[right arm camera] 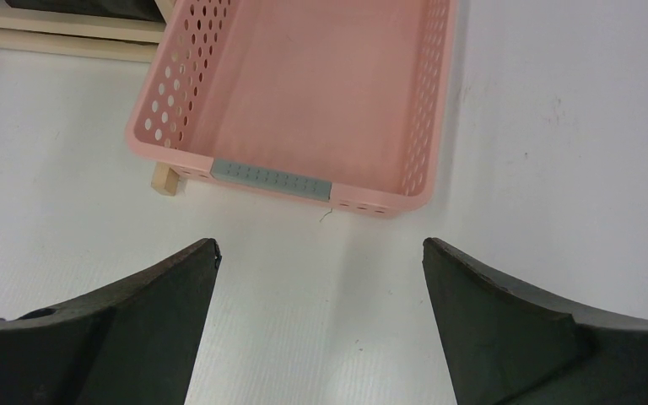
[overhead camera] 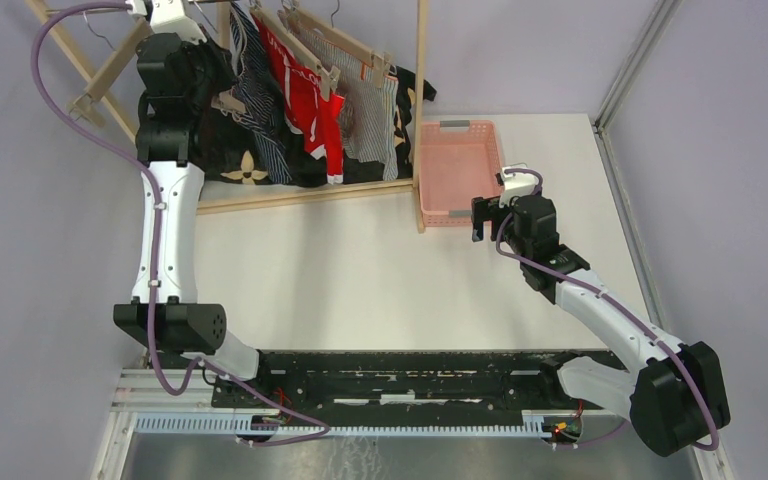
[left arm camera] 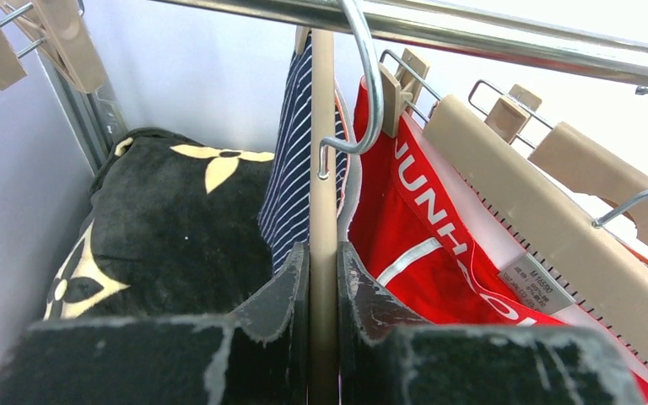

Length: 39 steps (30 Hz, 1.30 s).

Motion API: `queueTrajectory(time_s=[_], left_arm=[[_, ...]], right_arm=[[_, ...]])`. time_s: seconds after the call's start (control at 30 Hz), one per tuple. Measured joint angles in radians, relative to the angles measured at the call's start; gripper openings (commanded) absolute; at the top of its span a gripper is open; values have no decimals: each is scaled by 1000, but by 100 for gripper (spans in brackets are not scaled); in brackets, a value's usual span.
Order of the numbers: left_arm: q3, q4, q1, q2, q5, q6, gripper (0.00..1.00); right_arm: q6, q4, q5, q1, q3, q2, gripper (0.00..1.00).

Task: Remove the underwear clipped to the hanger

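Observation:
Three boxer shorts hang clipped to wooden hangers on a rack at the back left: navy with white stripes (overhead camera: 260, 110), red with white lettering (overhead camera: 310, 100) and grey with fine stripes (overhead camera: 370, 110). My left gripper (overhead camera: 222, 98) is raised at the rack. In the left wrist view it (left arm camera: 323, 253) is shut on the wooden bar of the hanger (left arm camera: 323, 152) that carries the navy shorts (left arm camera: 291, 169). The red shorts (left arm camera: 405, 228) hang just to the right on their own hanger (left arm camera: 540, 219). My right gripper (overhead camera: 480, 218) is open and empty over the table.
A pink basket (overhead camera: 460, 125) sits right of the rack, its near rim (right arm camera: 272, 179) just ahead of my right gripper (right arm camera: 321, 253). A black cushion with beige flower marks (overhead camera: 230, 160) lies behind the clothes. A metal rail (left arm camera: 489, 34) carries the hanger hooks. A wooden rack post (overhead camera: 422, 100) stands beside the basket.

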Motion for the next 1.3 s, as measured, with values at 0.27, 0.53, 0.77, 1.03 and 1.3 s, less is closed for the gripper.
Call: queueTrajectory(time_s=[0.27,0.53,0.77,1.03,1.3], left_arm=[[-44,44,0,-26,-2,2,3],[-44,69,0,-64,-3,31,3],[-82,59,0,-114,-1,39,3],[-220,52,0,-238,-9,77,3],[-241,-43,0,-288,11,77,3]], right_arm=[[-4,2,0,0,0,0,100],[-10,4,0,0,0,0,100],[-11,5,4,0,0,0,100],[-10,10,4,0,0,0,100],[-3,11,-8,0,0,0,100]])
